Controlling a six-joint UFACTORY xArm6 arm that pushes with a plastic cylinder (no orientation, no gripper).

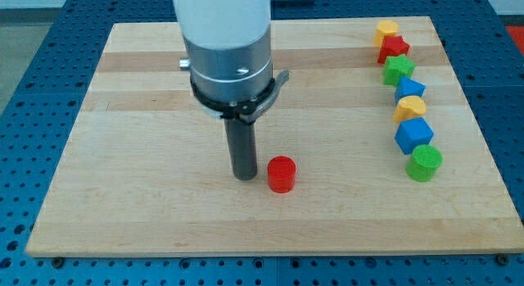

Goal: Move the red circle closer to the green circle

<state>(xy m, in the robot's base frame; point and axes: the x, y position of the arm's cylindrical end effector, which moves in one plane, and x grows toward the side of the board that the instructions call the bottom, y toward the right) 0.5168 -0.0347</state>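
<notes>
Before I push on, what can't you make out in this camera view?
- Whether my tip touches the red circle: they sit too close to tell.
- The arm above the white housing: cut off by the view's top.
- Board behind the housing: hidden.
- Green circle: fully visible.

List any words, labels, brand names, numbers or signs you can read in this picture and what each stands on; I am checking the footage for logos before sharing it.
None: no readable text shows anywhere.
The wooden board, the red circle, the green circle and the other blocks carry no markings.
The arm's white and grey housing above my tip shows no label or logo.
</notes>
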